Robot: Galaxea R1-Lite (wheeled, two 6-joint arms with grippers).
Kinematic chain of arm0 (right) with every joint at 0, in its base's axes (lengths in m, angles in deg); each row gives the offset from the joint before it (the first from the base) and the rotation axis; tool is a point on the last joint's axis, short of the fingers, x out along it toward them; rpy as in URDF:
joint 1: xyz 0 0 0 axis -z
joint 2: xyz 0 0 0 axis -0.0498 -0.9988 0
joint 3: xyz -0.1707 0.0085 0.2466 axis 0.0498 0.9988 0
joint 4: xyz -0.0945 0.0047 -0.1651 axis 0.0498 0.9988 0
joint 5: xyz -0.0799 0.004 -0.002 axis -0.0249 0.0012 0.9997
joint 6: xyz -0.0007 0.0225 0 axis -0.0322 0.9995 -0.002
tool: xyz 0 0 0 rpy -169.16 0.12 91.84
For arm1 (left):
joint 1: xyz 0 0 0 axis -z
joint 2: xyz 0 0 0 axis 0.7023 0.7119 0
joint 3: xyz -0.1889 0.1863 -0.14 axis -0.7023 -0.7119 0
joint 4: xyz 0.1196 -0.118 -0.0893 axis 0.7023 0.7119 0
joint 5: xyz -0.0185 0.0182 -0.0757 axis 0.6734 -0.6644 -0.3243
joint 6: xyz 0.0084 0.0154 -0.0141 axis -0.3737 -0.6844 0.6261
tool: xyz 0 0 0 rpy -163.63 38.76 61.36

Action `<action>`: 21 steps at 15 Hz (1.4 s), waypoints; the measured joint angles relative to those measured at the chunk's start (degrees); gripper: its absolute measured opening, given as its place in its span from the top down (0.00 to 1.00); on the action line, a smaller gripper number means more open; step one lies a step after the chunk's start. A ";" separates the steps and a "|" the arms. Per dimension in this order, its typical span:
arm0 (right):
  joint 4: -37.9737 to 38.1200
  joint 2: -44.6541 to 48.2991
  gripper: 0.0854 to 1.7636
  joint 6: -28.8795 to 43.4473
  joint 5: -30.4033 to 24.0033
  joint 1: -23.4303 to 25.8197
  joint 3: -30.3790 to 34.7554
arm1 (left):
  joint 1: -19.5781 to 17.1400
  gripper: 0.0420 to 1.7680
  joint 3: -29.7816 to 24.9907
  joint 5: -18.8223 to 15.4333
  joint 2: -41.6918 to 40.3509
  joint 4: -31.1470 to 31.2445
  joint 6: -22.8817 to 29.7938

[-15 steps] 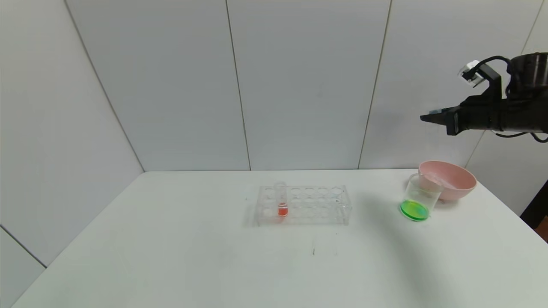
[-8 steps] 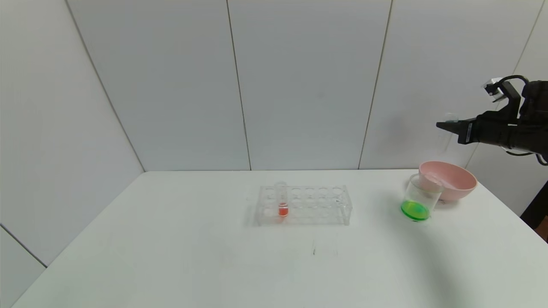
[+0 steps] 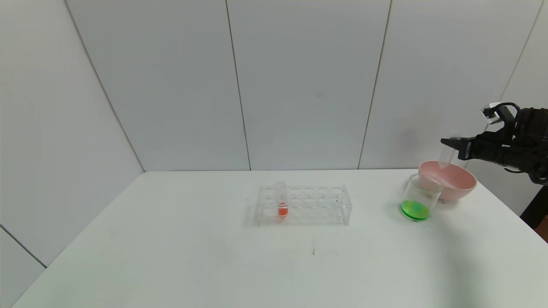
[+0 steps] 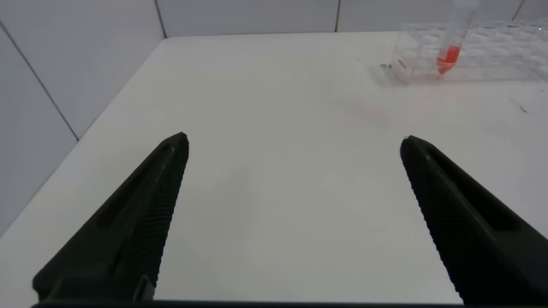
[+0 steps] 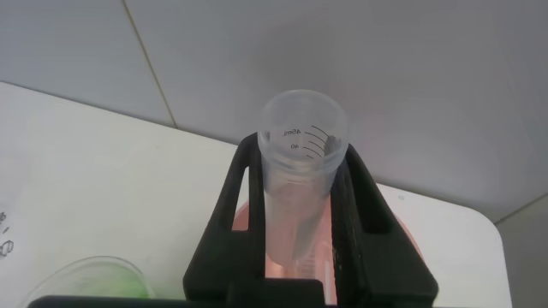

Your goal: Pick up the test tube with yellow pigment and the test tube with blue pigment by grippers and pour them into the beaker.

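My right gripper [image 3: 446, 141] is shut on a clear, empty test tube [image 3: 446, 155] and holds it nearly upright, bottom down, just above the pink bowl [image 3: 461, 182]. The right wrist view shows the tube [image 5: 301, 184] clamped between both fingers [image 5: 242, 205], with no pigment in it. The beaker [image 3: 422, 194] stands on the table against the bowl's left side and holds green liquid [image 3: 414, 210]. No tube with yellow or blue pigment is in view. My left gripper [image 4: 293, 141] is open and empty over bare table, out of the head view.
A clear tube rack [image 3: 317, 206] stands mid-table with one tube of orange-red liquid [image 3: 281, 202] at its left end; it also shows in the left wrist view [image 4: 501, 53]. The white table [image 3: 171, 239] ends just right of the bowl. A pale object lies inside the bowl.
My right gripper has come down and drawn back to the right, from high above the beaker to just over the pink bowl, with the empty tube in it.
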 joint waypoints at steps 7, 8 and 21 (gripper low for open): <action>-0.09 -7.80 0.75 0.09 1.61 -0.59 -6.67 | 0.02 0.00 0.00 0.02 0.00 0.00 0.00; -0.02 -8.68 0.75 0.09 2.12 -0.77 -7.69 | 0.02 0.00 0.00 0.02 0.00 0.00 0.00; -0.18 -8.07 0.22 2.12 3.58 -2.04 -9.03 | 0.00 0.00 0.00 0.02 0.00 0.00 0.00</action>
